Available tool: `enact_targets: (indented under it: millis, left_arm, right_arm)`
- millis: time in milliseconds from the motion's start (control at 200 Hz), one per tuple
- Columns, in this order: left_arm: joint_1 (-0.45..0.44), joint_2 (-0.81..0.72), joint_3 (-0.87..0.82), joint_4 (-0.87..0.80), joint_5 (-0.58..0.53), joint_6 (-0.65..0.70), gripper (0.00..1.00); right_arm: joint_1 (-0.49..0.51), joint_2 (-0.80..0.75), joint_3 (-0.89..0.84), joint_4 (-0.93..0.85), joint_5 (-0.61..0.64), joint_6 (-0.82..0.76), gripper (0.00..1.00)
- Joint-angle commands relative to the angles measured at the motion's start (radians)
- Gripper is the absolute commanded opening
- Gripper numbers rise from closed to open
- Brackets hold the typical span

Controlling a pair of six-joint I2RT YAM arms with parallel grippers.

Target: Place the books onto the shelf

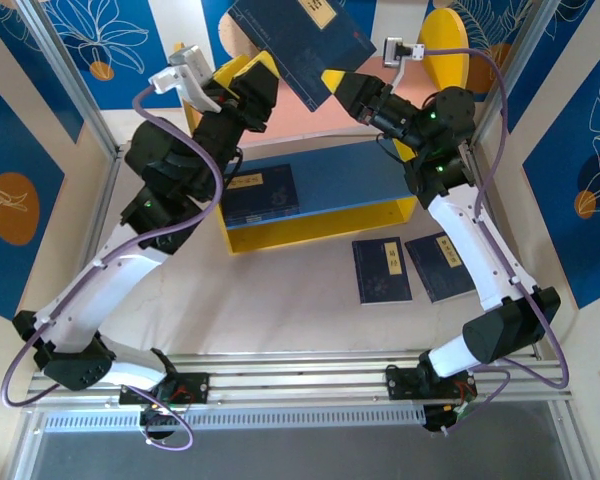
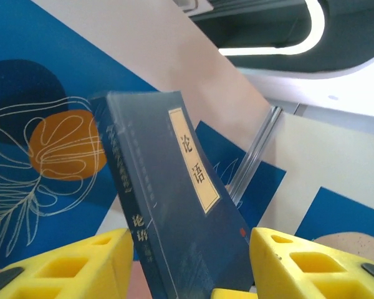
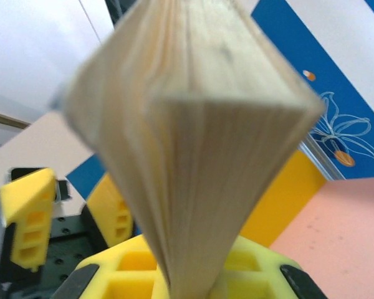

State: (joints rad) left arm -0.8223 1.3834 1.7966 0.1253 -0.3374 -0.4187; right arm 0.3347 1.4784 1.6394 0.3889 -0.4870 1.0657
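Approach to the shelf [image 1: 320, 228]: left arm [image 1: 170, 170] and right arm [image 1: 450, 190] flank it; a raised book [image 1: 300, 45] hangs over the pink board [image 1: 320, 122]. Blue board [image 1: 360, 170] bare at right (a flat book [image 1: 260, 193] fills its left). A loose book [image 1: 382, 270] and a second book [image 1: 440, 265] lie just in front.

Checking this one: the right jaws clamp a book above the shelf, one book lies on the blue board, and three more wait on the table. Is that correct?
Not quite: two books wait on the table, not three, as the top external view shows. The rest holds.
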Motion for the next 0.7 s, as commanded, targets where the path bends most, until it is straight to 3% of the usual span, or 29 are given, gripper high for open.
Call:
enact_targets:
  millis: [0, 120, 320, 695]
  left_arm:
    - [0.000, -0.009, 0.119, -0.259, 0.002, 0.113, 0.54]
    - [0.006, 0.003, 0.219, -0.490, 0.051, 0.125, 0.56]
    - [0.008, -0.010, 0.207, -0.662, 0.244, 0.066, 0.57]
    - [0.020, -0.004, 0.248, -0.908, 0.454, 0.068, 0.57]
  right_arm:
    - [-0.038, -0.059, -0.002, -0.064, -0.049, -0.080, 0.03]
    - [-0.072, -0.101, -0.021, -0.165, -0.061, -0.167, 0.03]
    - [-0.119, -0.170, -0.093, -0.278, -0.069, -0.297, 0.02]
    - [-0.180, -0.252, -0.145, -0.481, -0.199, -0.527, 0.02]
